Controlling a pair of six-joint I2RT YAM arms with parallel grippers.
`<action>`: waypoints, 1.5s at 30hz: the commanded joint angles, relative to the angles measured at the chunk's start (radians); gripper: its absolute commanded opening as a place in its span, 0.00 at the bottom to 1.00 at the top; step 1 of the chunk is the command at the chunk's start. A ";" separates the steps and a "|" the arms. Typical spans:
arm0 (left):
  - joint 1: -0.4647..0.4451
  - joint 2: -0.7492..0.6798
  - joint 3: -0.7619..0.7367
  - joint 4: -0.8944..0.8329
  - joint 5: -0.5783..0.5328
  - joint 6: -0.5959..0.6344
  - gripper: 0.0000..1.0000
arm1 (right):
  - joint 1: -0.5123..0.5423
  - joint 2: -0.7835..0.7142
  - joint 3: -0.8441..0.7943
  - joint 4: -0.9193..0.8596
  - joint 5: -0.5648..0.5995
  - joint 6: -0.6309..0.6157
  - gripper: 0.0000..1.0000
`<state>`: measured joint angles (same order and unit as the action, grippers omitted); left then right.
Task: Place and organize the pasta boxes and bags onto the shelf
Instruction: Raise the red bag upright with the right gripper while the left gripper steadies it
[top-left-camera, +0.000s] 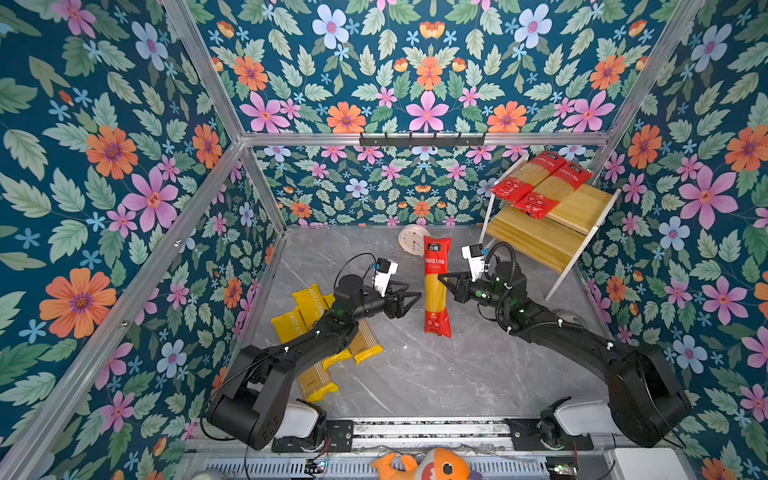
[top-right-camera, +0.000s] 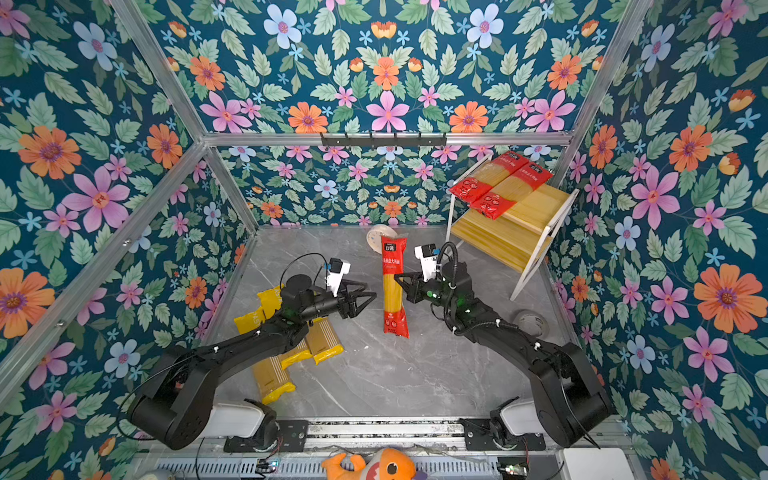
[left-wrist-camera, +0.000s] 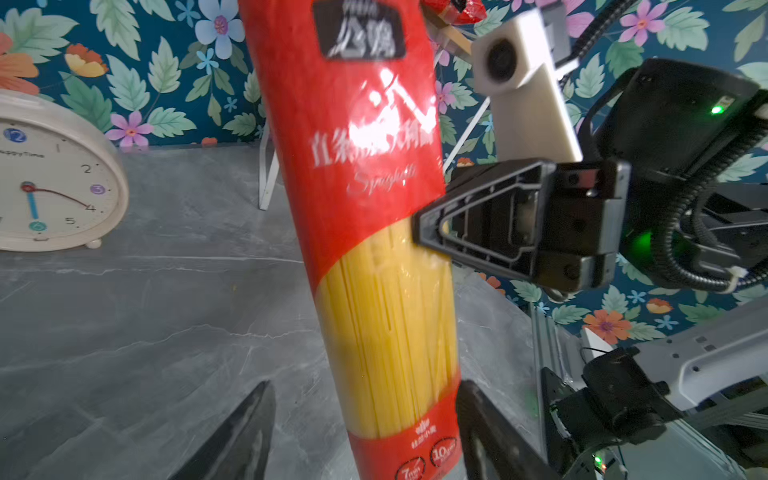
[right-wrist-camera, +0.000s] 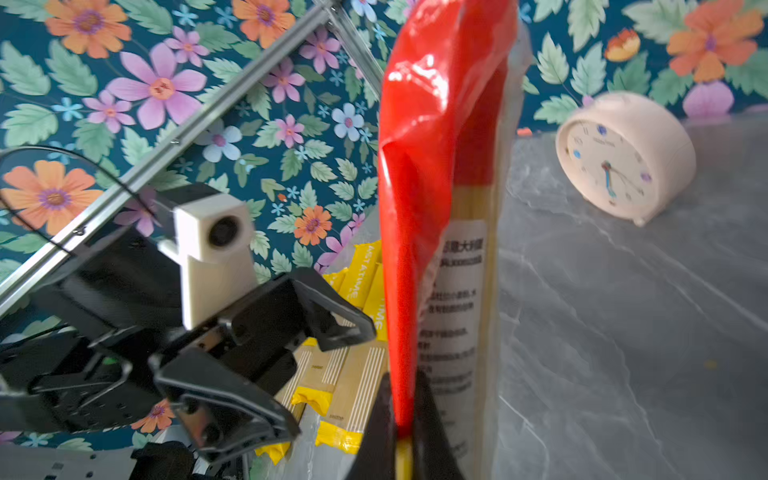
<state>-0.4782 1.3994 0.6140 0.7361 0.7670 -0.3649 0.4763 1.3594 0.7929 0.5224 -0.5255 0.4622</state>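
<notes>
The red spaghetti packet, upright in the middle of both top views, bears a black label with white Chinese characters too blurred to read. Below that come a line of white Chinese characters, the script word "Spaghetti" and two rings marked "7" and "10", while the small print on the white sticker on its back cannot be read. The yellow packets at the lower left of the worktop show "ASTATIME", and the clock shows "appyTime" and the numerals 12, 2, 3, 4 and 5.
</notes>
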 joint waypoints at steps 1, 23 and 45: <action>0.000 0.028 0.015 0.128 0.088 -0.037 0.73 | -0.006 -0.024 0.034 0.140 -0.088 -0.062 0.00; -0.031 0.188 0.151 0.521 0.287 -0.323 0.54 | -0.008 0.019 0.164 0.229 -0.321 -0.022 0.00; 0.071 0.178 0.255 0.313 0.176 -0.315 0.19 | -0.029 -0.058 -0.106 0.108 -0.058 0.027 0.63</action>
<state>-0.4137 1.5932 0.8501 1.0203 0.9943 -0.6769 0.4294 1.3140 0.7231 0.6525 -0.6510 0.4904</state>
